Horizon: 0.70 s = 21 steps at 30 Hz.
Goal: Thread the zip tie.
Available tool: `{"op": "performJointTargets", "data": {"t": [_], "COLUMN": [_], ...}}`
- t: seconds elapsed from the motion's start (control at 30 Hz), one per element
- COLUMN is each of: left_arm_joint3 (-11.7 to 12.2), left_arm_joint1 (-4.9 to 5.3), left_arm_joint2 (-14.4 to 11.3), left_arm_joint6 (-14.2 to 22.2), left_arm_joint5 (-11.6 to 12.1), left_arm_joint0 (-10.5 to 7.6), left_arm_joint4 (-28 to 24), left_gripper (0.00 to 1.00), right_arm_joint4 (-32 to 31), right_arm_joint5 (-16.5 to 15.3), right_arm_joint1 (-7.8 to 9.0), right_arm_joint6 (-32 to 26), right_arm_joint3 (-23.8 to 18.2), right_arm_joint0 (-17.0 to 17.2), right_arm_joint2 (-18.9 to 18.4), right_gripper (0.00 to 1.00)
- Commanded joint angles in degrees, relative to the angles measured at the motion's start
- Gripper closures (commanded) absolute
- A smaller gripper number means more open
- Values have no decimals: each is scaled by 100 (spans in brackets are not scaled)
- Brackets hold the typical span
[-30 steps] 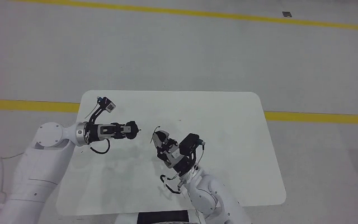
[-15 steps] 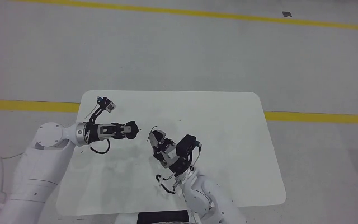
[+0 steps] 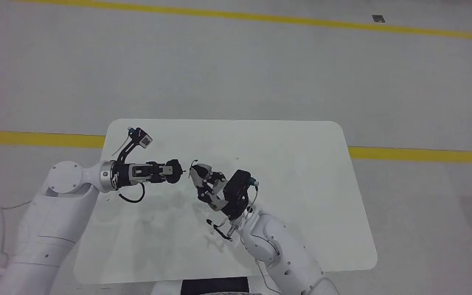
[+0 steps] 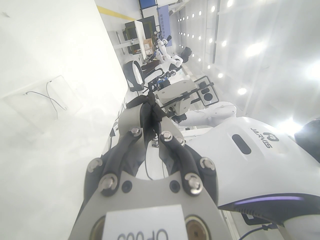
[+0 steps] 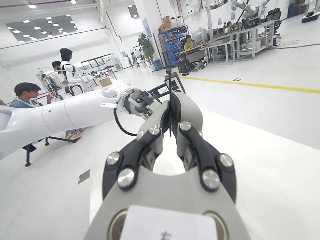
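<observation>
**Zip tie, black: standing crosswise in the right fingertips, in front of the left gripper**

Item: zip tie, a thin black strip. The right gripper is pinching it between closed fingers. The zip tie is running crosswise to them at the tips and sticking out to either side, its small blocky end outermost.

Position: it is hanging in the air above the white table, left of the table's middle, and is not touching the surface.

Counterpart: the left gripper is lying roughly level over the table and pointing across at the right gripper, tips facing tips with a small gap between. Its fingers are pressing together. Dark material is showing at their tips in the left wrist view. Whether that is another part of the zip tie or only the finger pads cannot be told.

Governing relation: the zip tie is lying across the line between the right fingers and the left gripper, which is sitting just beside it.

Judgement: the coming move is probably depending on lining the zip tie's long axis up with whatever the left fingers are presenting. A slight tilt of so slender a piece would likely be carrying it past.
</observation>
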<state>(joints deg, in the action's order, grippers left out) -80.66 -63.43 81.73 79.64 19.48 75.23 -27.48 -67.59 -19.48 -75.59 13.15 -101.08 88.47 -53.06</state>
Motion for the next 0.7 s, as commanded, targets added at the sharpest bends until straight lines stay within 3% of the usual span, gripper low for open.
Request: {"op": "performJointTargets", "data": {"t": [0.0, 0.3, 0.37, 0.5, 0.67], "left_arm_joint3": [0, 0, -108, -73, -63], "left_arm_joint1": [0, 0, 4, 115, 356], "left_arm_joint2": [0, 0, -44, -121, -411], "left_arm_joint6": [0, 0, -64, 0, 0], "left_arm_joint5": [0, 0, -39, -40, -49], "left_arm_joint0": [0, 0, 19, 30, 48], "left_arm_joint4": [0, 0, 10, 308, -204], "left_gripper": [100, 100, 100, 100, 100], "right_arm_joint4": [0, 0, 7, -117, -143], "right_arm_joint5": [-1, -1, -1, -1, -1], "right_arm_joint1": [-1, -1, 2, 103, 371], "right_arm_joint6": [-4, -4, -13, 145, 465], "right_arm_joint3": [-4, -4, -25, -95, -116], "right_arm_joint0": [4, 4, -11, -96, -222], "right_arm_joint2": [-2, -2, -18, 67, 229], "right_gripper": [100, 100, 100, 100, 100]}}
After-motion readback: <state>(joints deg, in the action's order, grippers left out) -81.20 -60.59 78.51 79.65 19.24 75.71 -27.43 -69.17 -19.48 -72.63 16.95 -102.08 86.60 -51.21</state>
